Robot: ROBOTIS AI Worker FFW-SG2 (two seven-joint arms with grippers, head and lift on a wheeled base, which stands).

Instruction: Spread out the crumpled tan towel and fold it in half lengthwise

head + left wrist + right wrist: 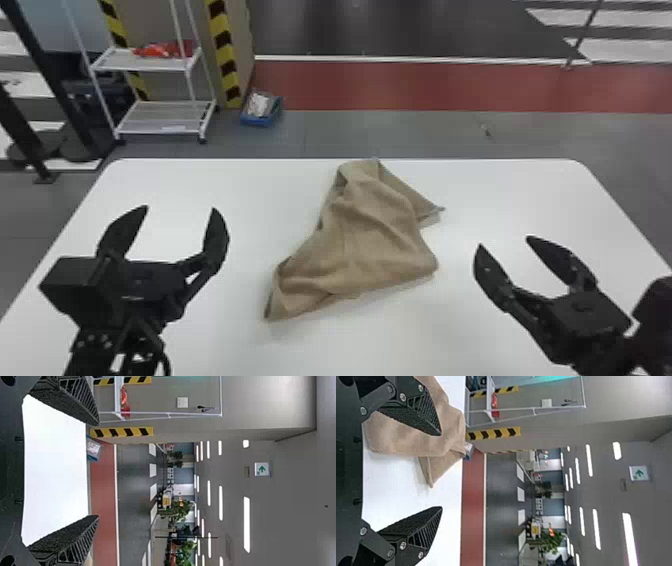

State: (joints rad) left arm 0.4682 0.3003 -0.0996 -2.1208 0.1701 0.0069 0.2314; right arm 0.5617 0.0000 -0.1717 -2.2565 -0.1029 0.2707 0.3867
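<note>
The head view's bottom edge cuts off the tabletop [225,350]. In the right wrist view, the right pincer [504,241] hides part of the towel [360,240]. The blue box's [257,121] contents are too blurred to tell.

Head view: up at the head, facing forward and down over the white table [240,200], floor beyond. Left wrist view: close behind the left gripper [180,207], facing forward, on its side, reaching the ceiling lights [247,524]. Right wrist view: same facing, behind the right gripper [504,241], near the towel [451,427]. Head and right wrist share the towel; all three share table, rack [160,122], red floor strip [450,87].
</note>
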